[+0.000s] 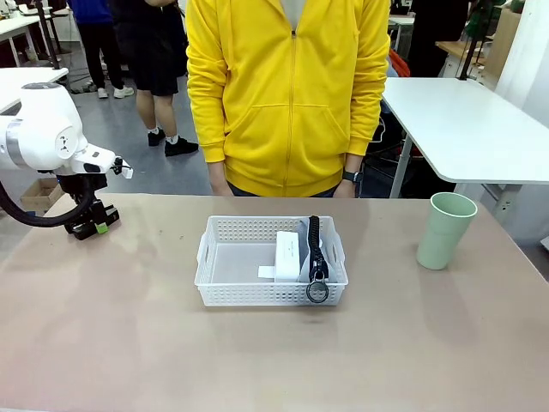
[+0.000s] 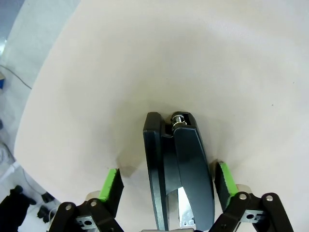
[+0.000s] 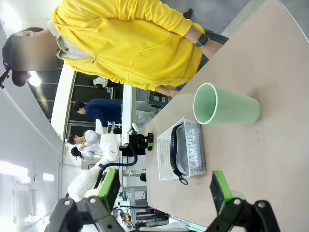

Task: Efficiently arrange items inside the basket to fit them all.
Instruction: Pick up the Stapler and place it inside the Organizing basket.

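Basket (image 1: 208,257) sits mid-table (image 1: 129,343), long side toward the robot, in front of a person in a yellow hoodie (image 1: 287,94) who stands at the far edge. Its right half holds two items. The small white box (image 1: 289,255) stands on edge. Just beside it, along the right end wall, the grey pouch (image 1: 314,245) stands on edge too, zip up, w/ its black ring (image 1: 317,292) at the near rim. The left half shows bare basket floor. In the right wrist view the basket (image 3: 165,154) lies beyond the cup, and "CAMPUS" reads on the pouch's (image 3: 195,150) side.

The pale green cup (image 1: 444,230) stands upright on the table, to the right of the basket and well apart from it.

The left hand (image 1: 90,225) is low at the table's far-left corner. In the left wrist view the black stapler (image 2: 176,159) lies on its side on the table btwn the fingers (image 2: 112,186), lengthwise along them, w/ a metal spring at its far end. This hand (image 2: 169,181) is released and straddles the stapler without clamping it. One pad stands clear of the stapler. The other is just beside it, and contact there can't be told.

The right hand (image 3: 164,186) is released too, fingers (image 3: 219,186) spread wide, nothing btwn them. Its view looks across the table at the cup (image 3: 227,104), w/ the left arm (image 3: 104,154) farther off.
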### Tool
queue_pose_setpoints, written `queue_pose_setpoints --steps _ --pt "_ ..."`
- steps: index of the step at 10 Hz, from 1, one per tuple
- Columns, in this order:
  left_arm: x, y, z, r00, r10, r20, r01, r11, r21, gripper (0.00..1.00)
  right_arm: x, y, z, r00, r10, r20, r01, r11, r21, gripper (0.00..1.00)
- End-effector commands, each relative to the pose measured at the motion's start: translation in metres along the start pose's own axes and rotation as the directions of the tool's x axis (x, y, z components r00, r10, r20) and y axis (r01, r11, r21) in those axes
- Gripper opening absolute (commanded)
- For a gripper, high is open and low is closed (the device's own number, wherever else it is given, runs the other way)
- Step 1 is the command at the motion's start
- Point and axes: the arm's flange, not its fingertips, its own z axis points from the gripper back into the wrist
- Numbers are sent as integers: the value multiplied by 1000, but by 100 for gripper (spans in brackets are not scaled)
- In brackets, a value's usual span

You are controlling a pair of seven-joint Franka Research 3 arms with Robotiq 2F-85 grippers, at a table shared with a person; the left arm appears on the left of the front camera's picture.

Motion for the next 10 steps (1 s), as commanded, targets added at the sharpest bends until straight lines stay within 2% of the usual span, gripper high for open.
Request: queue_pose_setpoints --steps 1,2,3,4,8,9,10 --pt "-1 2 1 1000 -13 -19 13 1000 9 40 2 0 -1 1000 25 9 -25 999 26 100" --pt "-1 2 1 1000 -12 -23 12 1000 6 0 2 0 -1 1000 25 9 -25 999 26 100" --pt "0 3 1 1000 -7 -31 7 1000 7 35 2 0 -1 1000 25 9 -25 999 26 100" --pt "0 3 1 1000 -8 -28 8 1000 5 0 2 0 -1 1000 25 9 -25 999 26 100" --pt "-4 7 5 1000 16 -8 -16 999 -35 0 2 0 -1 1000 25 9 -25 999 26 100" --pt "-9 9 11 1000 16 10 -15 997 -71 0 2 0 -1 1000 25 9 -25 999 26 100" --pt "-18 12 23 998 63 22 -59 987 -147 0 2 0 -1 1000 25 9 -25 999 26 100"
